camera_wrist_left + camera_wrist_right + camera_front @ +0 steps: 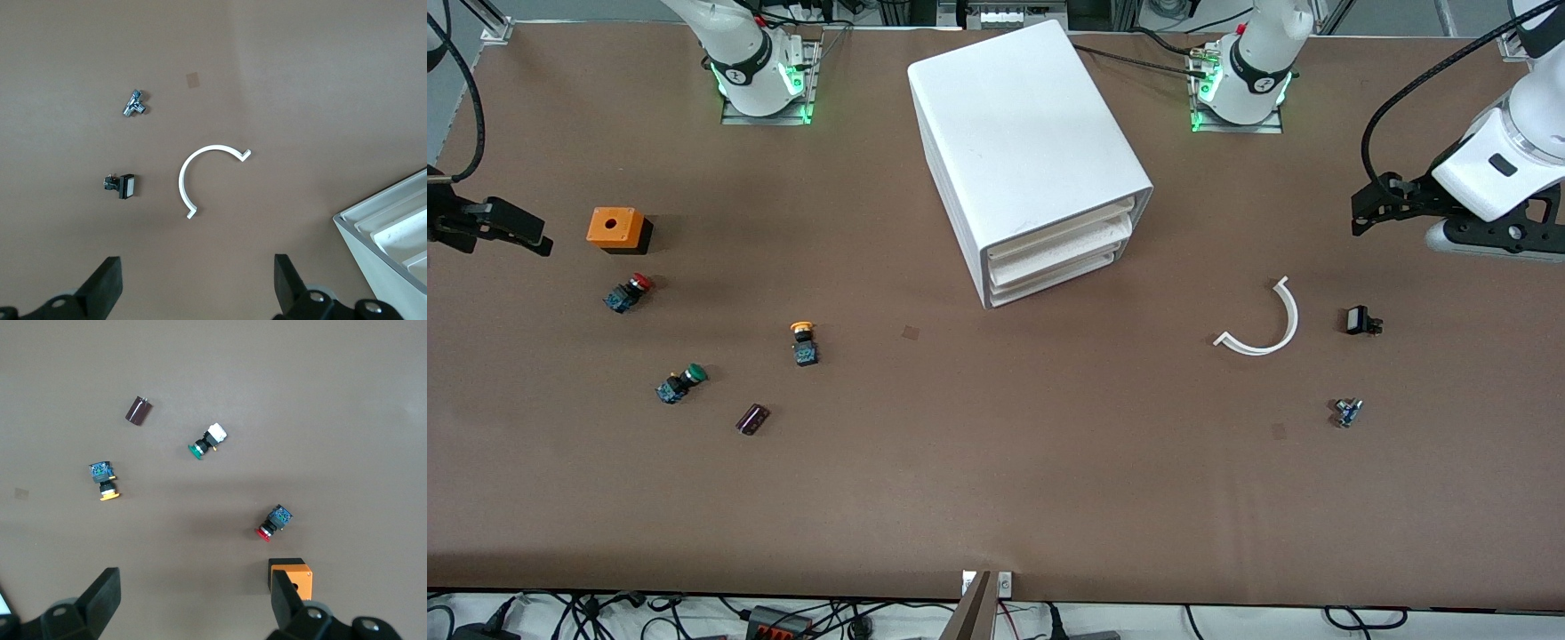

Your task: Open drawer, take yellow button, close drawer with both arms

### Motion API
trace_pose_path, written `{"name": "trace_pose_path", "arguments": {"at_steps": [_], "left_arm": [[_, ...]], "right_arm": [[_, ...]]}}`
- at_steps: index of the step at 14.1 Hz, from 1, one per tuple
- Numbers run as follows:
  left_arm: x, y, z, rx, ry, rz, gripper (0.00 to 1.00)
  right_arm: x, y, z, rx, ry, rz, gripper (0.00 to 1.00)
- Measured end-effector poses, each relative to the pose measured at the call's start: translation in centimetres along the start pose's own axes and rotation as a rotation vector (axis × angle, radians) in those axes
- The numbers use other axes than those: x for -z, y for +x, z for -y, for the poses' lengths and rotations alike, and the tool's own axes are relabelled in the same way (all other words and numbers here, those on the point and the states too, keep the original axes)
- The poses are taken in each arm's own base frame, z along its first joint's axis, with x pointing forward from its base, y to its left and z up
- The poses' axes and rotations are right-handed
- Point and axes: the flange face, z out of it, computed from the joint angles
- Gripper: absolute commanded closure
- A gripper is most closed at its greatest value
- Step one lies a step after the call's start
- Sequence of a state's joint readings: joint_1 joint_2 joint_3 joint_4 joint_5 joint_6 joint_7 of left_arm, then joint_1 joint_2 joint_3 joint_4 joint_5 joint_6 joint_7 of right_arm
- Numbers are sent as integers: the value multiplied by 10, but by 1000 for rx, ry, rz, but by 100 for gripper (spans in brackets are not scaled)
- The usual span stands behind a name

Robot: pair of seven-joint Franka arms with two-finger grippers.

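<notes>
The white cabinet [1023, 133] stands mid-table. Its top drawer [1063, 233] is pushed in, flush with the two below. The orange-yellow capped button [804, 342] lies on the table toward the right arm's end, nearer the front camera than the cabinet. It also shows in the right wrist view [103, 480]. My right gripper [525, 233] hangs open and empty over the table's edge beside the orange box; its own view shows it [197, 600] wide open. My left gripper [1371, 206] hangs open and empty at the left arm's end, as its own view shows [197, 283]. A cabinet corner [387, 247] is in that view.
Near the button lie a red-capped button [628, 292], a green-capped button [681, 382], a dark cylinder [752, 419] and an orange box [616, 228]. Toward the left arm's end lie a white arc piece [1292, 320], a small black switch [1360, 321] and a metal fitting [1347, 412].
</notes>
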State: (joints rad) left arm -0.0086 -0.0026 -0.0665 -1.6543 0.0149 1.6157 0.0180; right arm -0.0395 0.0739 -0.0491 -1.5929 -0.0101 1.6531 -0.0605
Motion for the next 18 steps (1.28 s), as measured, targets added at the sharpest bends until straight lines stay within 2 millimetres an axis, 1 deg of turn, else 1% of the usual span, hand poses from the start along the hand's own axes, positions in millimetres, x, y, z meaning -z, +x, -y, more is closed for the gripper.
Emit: {"name": "trace_pose_path", "arguments": {"at_steps": [6,9,18], "left_arm": [[-1,-1,0,0,0,9,0],[-1,-1,0,0,0,9,0],[-1,-1,0,0,0,13,0]], "right_arm": [[5,-2,1,2,0,-10,0],[7,-4,2,-27,0,-14,0],[7,-4,3,0,0,-10,0]]}}
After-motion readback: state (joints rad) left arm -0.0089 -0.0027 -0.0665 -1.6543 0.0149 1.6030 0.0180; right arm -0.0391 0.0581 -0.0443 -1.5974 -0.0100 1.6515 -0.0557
